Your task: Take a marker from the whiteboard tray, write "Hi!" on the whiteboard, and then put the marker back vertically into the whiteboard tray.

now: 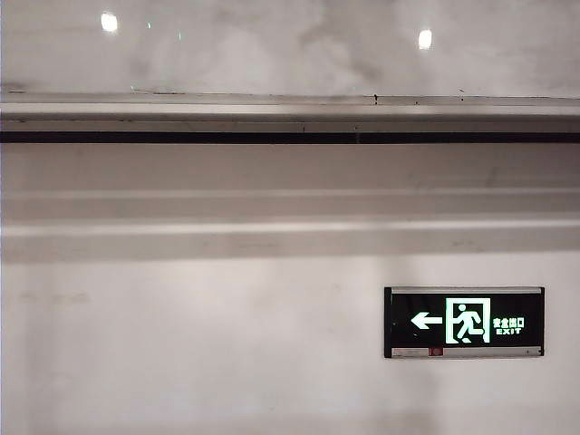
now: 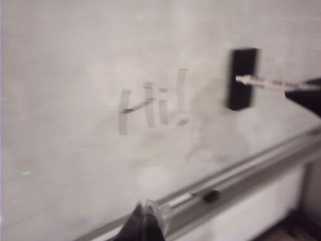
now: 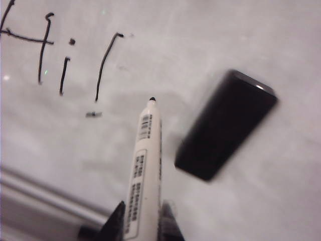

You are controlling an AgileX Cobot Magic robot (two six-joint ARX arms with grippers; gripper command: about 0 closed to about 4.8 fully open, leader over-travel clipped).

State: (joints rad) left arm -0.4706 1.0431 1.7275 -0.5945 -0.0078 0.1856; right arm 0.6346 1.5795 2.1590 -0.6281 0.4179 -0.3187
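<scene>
With "Hi!" on the whiteboard point(image 3: 210, 45), I see my right gripper point(image 3: 143, 221) clamping the marker point(image 3: 145, 165) near the eraser point(image 3: 225, 133). Left gripper point(image 2: 145, 221) looks closed, empty, just above the tray point(image 2: 241, 173).

Marker point(image 3: 144, 186) in right gripper's point(image 3: 140, 221) jaws

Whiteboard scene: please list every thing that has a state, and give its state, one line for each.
whiteboard: "Hi!" written on it
marker: uncapped, tip off the board, beside the writing
right gripper: shut on the marker
left gripper: shut, empty, near the tray
eraser: stuck on the board, unused
tray: holds a small black thing
exit sign: lit
</scene>
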